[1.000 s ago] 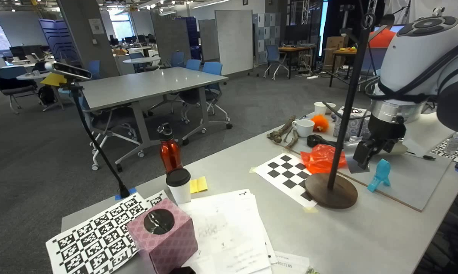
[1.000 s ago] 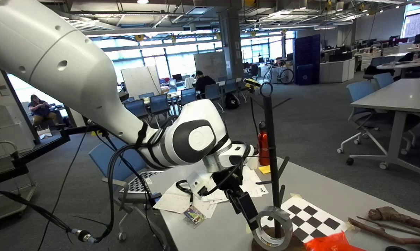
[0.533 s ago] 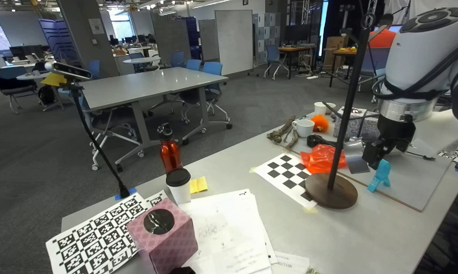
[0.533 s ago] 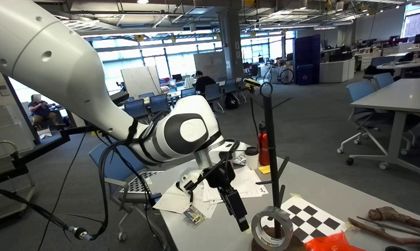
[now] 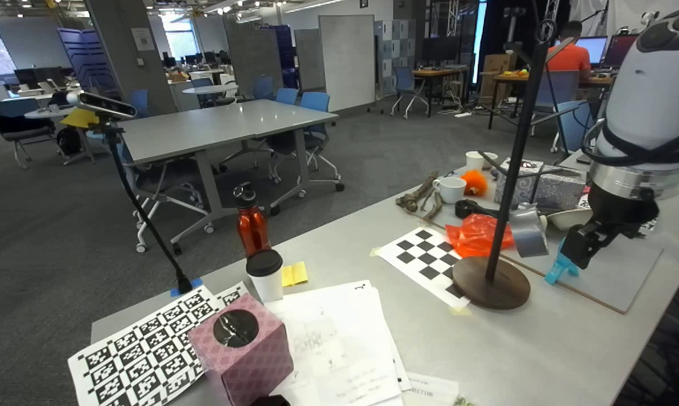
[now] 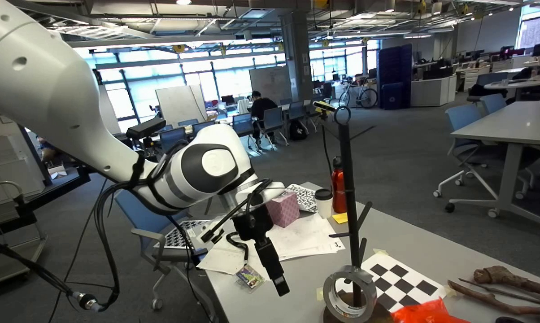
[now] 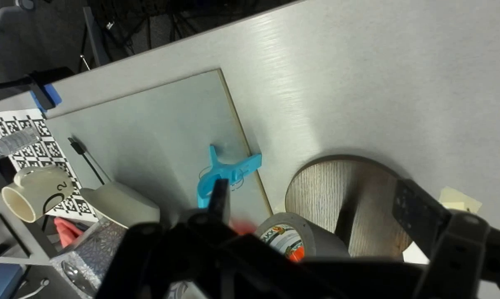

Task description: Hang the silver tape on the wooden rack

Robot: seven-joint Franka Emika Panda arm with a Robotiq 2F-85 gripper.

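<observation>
White jointed arm (image 6: 202, 168) bent; black two-fingered gripper (image 7: 311, 194) angled downward, spread wide; dull-silver duct-tape ring (image 5: 529, 232) near, apart from it.

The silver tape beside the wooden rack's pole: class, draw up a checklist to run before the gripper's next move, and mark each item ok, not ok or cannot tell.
1. Gripper open: ok; its fingers stand apart in the wrist view.
2. Gripper clear of the silver tape: ok; both exterior views show a gap.
3. Wooden rack standing: ok; its round base is down on the table.
4. Silver tape securely hung: cannot tell; what bears it is largely hidden.
5. Gripper clear of the blue clamp: ok; they overlap in the wrist view, but the fingers are well above it.
</observation>
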